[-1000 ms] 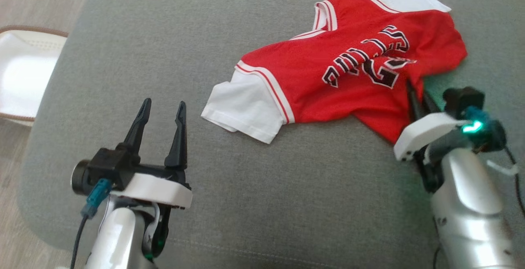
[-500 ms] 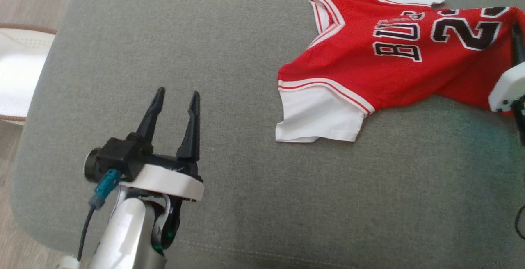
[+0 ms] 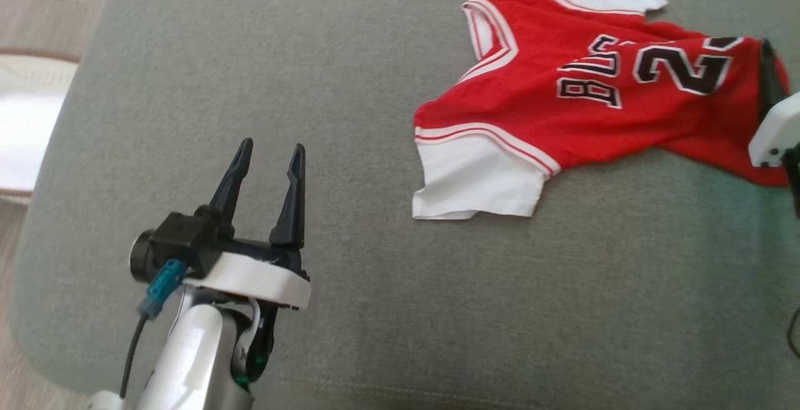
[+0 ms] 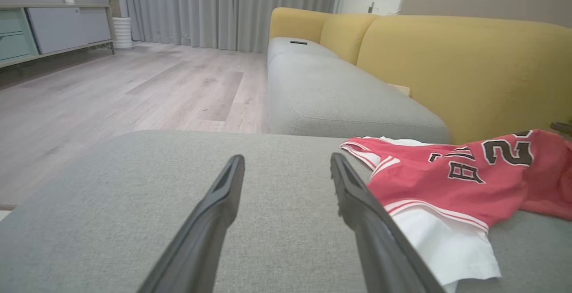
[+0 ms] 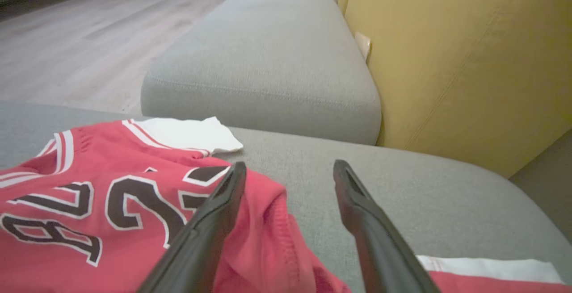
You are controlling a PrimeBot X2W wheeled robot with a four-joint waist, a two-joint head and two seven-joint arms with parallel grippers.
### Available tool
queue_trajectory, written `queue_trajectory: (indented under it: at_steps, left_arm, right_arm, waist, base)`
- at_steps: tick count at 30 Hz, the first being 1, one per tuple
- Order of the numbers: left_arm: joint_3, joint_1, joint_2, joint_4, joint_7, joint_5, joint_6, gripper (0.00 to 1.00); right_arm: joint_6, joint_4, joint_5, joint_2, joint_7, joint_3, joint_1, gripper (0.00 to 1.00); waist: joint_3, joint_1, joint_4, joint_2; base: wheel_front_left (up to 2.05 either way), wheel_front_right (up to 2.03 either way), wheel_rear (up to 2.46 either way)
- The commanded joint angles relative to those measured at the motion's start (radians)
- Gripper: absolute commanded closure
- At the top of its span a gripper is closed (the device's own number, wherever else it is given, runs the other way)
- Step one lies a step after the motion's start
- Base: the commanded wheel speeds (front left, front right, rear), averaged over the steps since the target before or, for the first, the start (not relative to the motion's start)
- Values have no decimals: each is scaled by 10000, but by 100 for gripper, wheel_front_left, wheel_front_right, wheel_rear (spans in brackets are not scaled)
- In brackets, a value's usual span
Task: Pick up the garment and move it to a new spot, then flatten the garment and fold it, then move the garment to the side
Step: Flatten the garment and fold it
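The garment (image 3: pixel 562 122) is a red jersey with white sleeves and black lettering, lying crumpled at the far right of the grey cushion (image 3: pixel 312 85). My right gripper (image 5: pixel 290 168) stands open at the garment's (image 5: pixel 89 194) right edge, its left finger over a bunched red fold and its right finger over bare cushion. In the head view one of its fingers (image 3: pixel 767 79) shows at the right edge, against the red cloth. My left gripper (image 3: pixel 272 145) is open and holds nothing, above the cushion well left of the garment (image 4: pixel 447 181); its fingertips (image 4: pixel 232 181) point across bare cushion.
A yellow sofa back (image 5: pixel 469 60) rises behind the cushion, and a second grey seat (image 4: pixel 339 101) lies beyond. Wood floor (image 4: pixel 111 92) lies to the left, with a white object (image 3: pixel 25 122) on it beside the cushion's left edge.
My right gripper, shut on the garment's hem a second ago, pulled it rightward and stretched it out, then opened and let go. The head camera has shifted. The left gripper stays open.
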Motion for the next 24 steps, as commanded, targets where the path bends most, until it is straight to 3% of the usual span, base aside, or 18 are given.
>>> queue_trajectory:
  at_steps: [1,6,14,24]
  left_arm:
    - [332,-249,70,-332,-53,34,-28,0]
    - [454,-128,70,-409,-53,-41,-45,0]
    - [438,35,70,-344,-53,-373,-113,0]
    - [273,98,70,170,-53,-1024,-128,0]
  right_arm:
    - [-9,-357,-7,11,-191,110,-127,0]
    - [-9,-1128,103,884,-1217,-286,701,0]
    - [-9,-3423,597,2577,-2188,-211,3083,0]
    - [-9,-5179,1226,3034,-2727,426,4867,0]
  waist:
    - [-131,0,-155,0]
    - [-499,0,-764,0]
    - [-911,0,-1741,0]
    - [-932,0,-2533,0]
  base:
    - [0,0,0]
    - [0,0,0]
    - [0,0,0]
    - [0,0,0]
